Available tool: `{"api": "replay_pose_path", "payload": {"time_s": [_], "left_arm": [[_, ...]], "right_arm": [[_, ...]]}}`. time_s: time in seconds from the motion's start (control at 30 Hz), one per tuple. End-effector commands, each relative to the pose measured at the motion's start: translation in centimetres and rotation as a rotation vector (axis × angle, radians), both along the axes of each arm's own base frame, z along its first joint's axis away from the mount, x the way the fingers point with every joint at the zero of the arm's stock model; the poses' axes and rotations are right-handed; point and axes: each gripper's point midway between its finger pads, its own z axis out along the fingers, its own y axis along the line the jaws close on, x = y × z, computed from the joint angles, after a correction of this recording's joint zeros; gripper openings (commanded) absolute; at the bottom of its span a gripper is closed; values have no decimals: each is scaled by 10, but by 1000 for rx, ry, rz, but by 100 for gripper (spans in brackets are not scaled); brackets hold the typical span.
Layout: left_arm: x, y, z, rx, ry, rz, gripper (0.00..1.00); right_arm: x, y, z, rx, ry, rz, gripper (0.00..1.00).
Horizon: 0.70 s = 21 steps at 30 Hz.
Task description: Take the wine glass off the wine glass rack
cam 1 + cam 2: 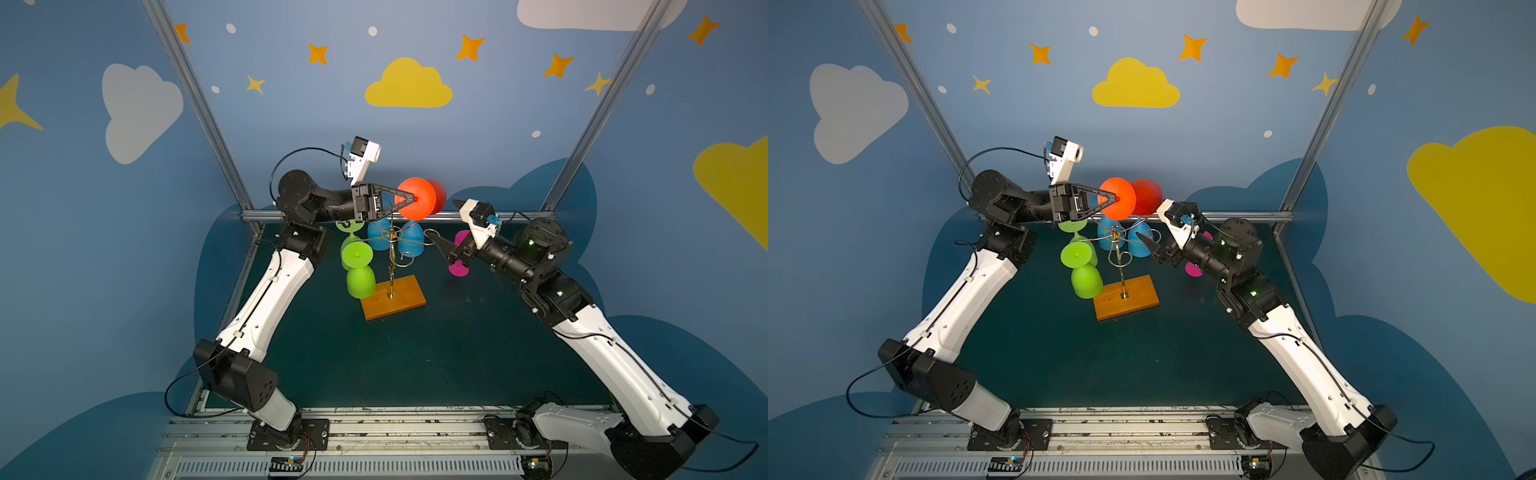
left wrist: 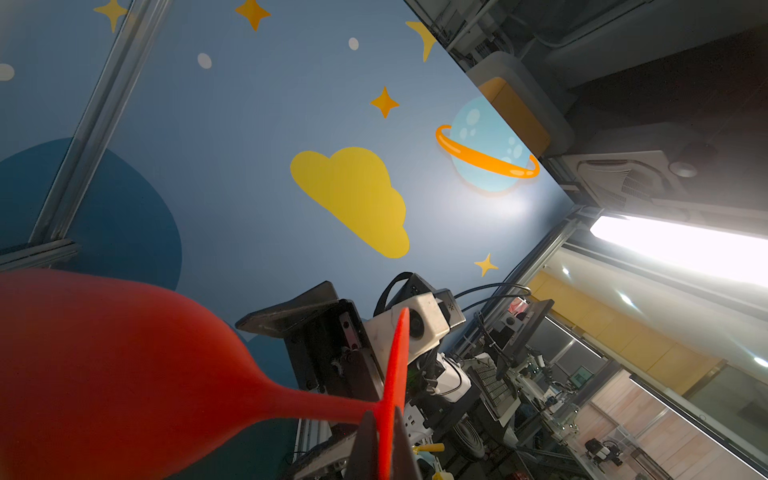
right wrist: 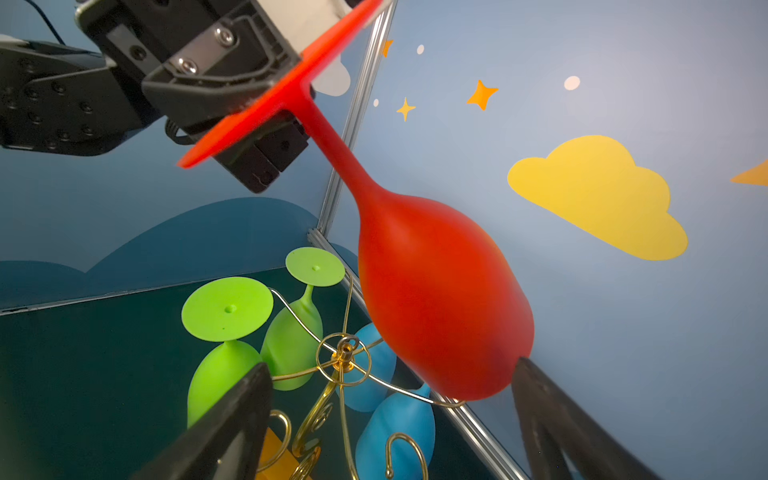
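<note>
My left tool (image 1: pixel 411 198) clamps the red wine glass (image 3: pixel 436 299) by its thin foot, aloft at 12 o'clock of the rack (image 1: pixel 391 266); my right tool (image 3: pixel 390 419) gapes. It looks light and rubbery; the stem would hold surer.

The dark teal table (image 1: pixel 415 353) is carrying the wine glass rack (image 1: pixel 393 297), which is standing near the middle on its orange-brown wooden base. Well apart to the right, a pink glass (image 1: pixel 458 269) seems to be standing, partly hidden.
</note>
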Motion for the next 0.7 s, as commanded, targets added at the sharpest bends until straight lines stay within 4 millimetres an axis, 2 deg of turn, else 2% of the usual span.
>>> {"api": "replay_pose_path", "payload": {"time_s": [0.0, 0.27, 0.67], "left_arm": [[-4, 3, 9, -23, -15, 4, 3], [-9, 5, 15, -31, -11, 2, 3], [-10, 6, 21, -50, 18, -1, 3]], "right_arm": [[-3, 0, 30, 16, -139, 29, 90], [11, 5, 44, 36, -189, 29, 90], [35, 24, 34, 0, -147, 76, 91]]}}
